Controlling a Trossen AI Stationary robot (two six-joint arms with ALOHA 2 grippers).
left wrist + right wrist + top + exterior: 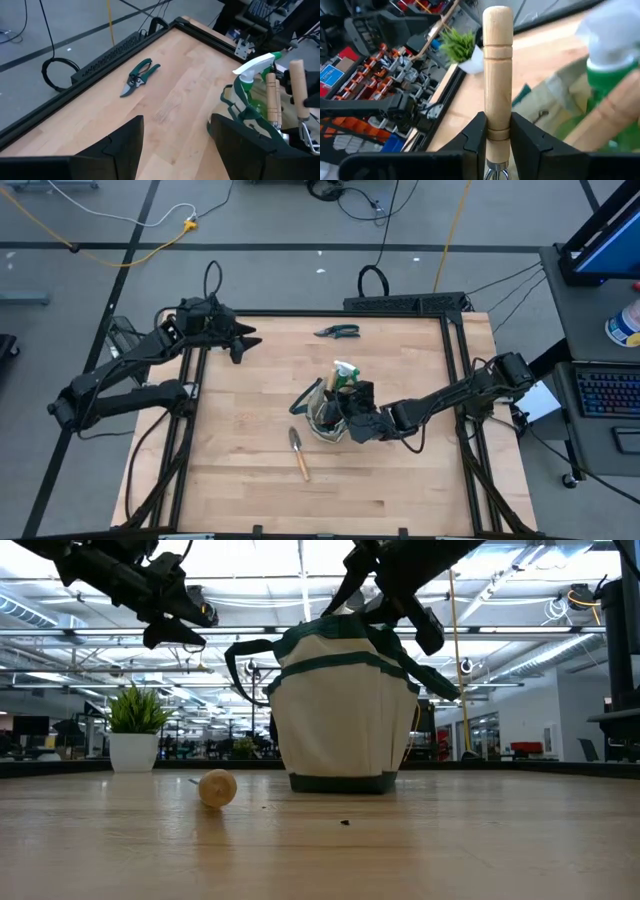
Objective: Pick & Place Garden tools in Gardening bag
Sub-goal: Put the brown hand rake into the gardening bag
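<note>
The right gripper (497, 135) is closed on the wooden handle of a hand tool (497, 70), its two fingers pressed to either side of the handle low down, with metal prongs just showing below them. In the high view this gripper (358, 418) sits directly over the gardening bag (330, 415) at the middle of the table (400, 470).

The bag (345, 715) stands upright, beige with green trim, its loop handles drooping to both sides. Inside it, a green spray bottle (260, 75) with a white trigger head stands up, and beside it two wooden handles (272, 97) rise above the rim.

On the table just left of and nearer than the bag lies a trowel (298, 452), wooden handle toward the near edge. Far across the table, near the far edge, lie the pruning shears (337, 332), well apart from the bag.

The left gripper (240, 340) hovers over the far left corner of the table, its fingers spread wide and holding nothing.
</note>
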